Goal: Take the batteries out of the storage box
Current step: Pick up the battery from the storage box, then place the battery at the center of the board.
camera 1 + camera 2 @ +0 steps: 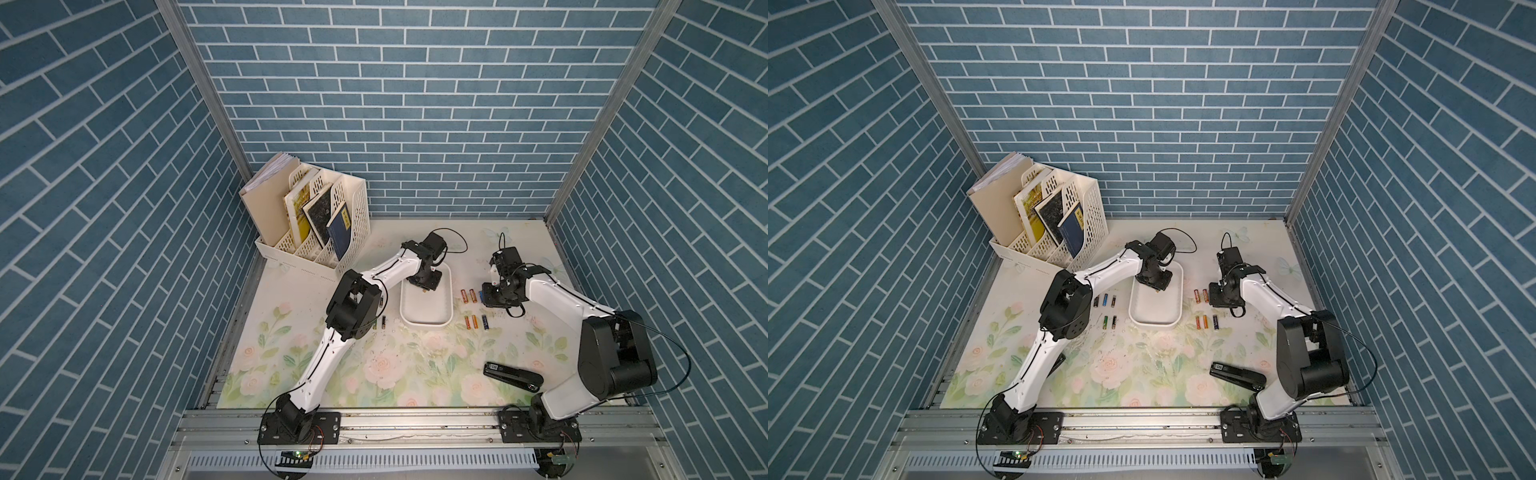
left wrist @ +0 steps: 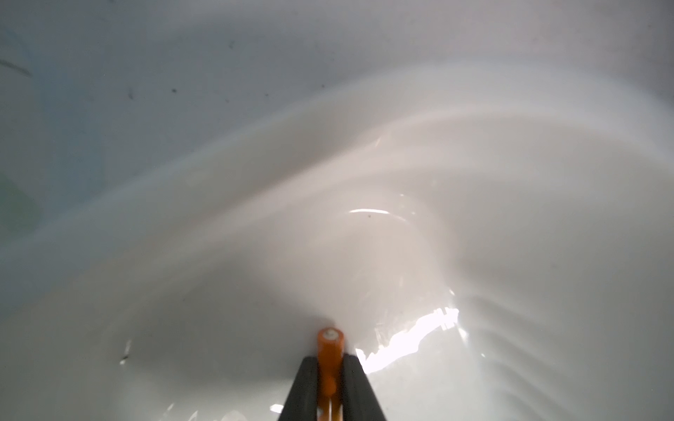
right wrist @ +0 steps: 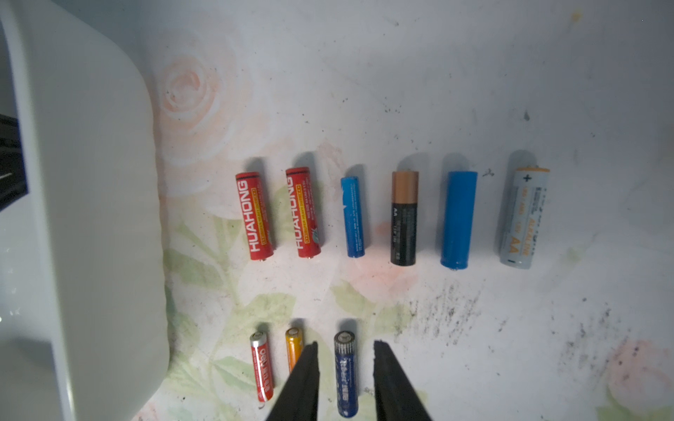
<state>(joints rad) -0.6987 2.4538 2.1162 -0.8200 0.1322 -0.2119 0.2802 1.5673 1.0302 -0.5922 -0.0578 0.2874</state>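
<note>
The storage box (image 2: 474, 164) is smooth, glossy white plastic. The orange battery (image 2: 330, 350) has a shiny wrapper between matt black jaws. The counter (image 3: 474, 91) looks matt, floral-printed, smudged with dark specks.

Rows of batteries (image 1: 1205, 322) flank the storage box (image 1: 1152, 325).
Bare mat (image 1: 1142, 365) opens in front; stapler (image 1: 1237, 376) front right, file rack (image 1: 1092, 216) back left.

Both top views sit high above the front edge. They look down and toward the back wall (image 1: 415, 124), far enough to see the whole counter (image 1: 415, 374) and the box (image 1: 426, 325).

The left wrist view sits very near, inside the box (image 2: 510, 182). It looks past the left fingers (image 2: 310, 386) and an orange battery (image 2: 330, 346).

The right wrist view looks down from close by, past the right fingers (image 3: 392, 382). It sees batteries (image 3: 404, 218) beside the box (image 3: 91, 182). The top views show these batteries (image 1: 472, 296) too.
</note>
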